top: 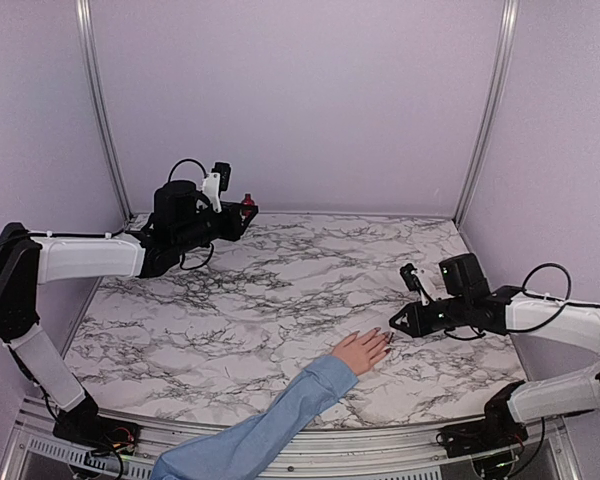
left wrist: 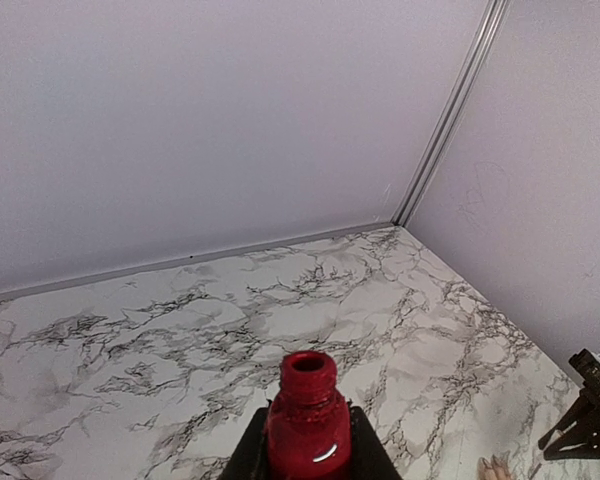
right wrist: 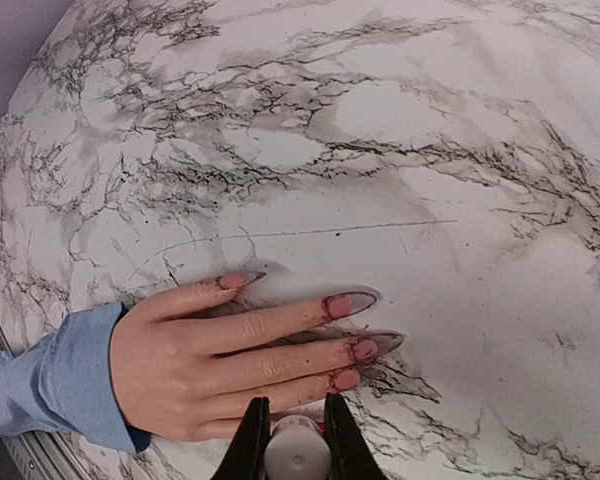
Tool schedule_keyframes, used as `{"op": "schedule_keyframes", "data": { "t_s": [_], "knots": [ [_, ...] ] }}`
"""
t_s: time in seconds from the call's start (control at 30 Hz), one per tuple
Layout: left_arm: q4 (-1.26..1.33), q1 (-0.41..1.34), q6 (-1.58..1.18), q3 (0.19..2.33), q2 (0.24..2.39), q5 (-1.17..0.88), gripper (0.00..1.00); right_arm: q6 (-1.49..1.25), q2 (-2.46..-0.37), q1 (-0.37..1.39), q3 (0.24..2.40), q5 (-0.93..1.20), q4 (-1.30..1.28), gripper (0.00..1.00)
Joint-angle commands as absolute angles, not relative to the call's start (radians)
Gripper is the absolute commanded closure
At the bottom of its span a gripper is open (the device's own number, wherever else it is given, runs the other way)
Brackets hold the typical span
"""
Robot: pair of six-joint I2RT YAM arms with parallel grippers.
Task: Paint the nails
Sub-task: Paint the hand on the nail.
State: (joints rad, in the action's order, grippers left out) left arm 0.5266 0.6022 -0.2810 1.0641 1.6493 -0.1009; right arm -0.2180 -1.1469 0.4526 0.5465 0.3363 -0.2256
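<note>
A light-skinned hand (right wrist: 200, 355) in a light blue sleeve (right wrist: 50, 385) lies flat on the marble table (right wrist: 380, 130). Its nails (right wrist: 340, 306) are pinkish with long pointed tips, and red smears ring several of them. My right gripper (right wrist: 297, 430) hovers just over the little-finger side of the hand, shut on a whitish round brush cap (right wrist: 297, 455); the brush tip is hidden. In the top view the right gripper (top: 398, 324) sits at the fingertips of the hand (top: 361, 351). My left gripper (left wrist: 309, 440) is shut on an uncapped red polish bottle (left wrist: 309, 415), held high at the back left (top: 246, 204).
Lilac walls with metal corner rails (top: 485, 110) close in the table on three sides. The sleeved forearm (top: 280, 415) crosses the near table edge between the two arm bases. In the left wrist view the right arm (left wrist: 585, 420) shows at the lower right.
</note>
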Motion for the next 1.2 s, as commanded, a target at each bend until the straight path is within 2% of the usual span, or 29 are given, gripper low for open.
{"op": "schedule_keyframes", "data": {
  "t_s": [0.0, 1.17],
  "knots": [
    [0.551, 0.597, -0.27, 1.092, 1.654, -0.116, 1.0, -0.236, -1.166, 0.462, 0.543, 0.367, -0.185, 1.0],
    [0.545, 0.597, -0.282, 1.069, 1.632, -0.102, 1.0, -0.243, -1.228, 0.461, 0.552, 0.32, -0.227, 1.0]
  ]
}}
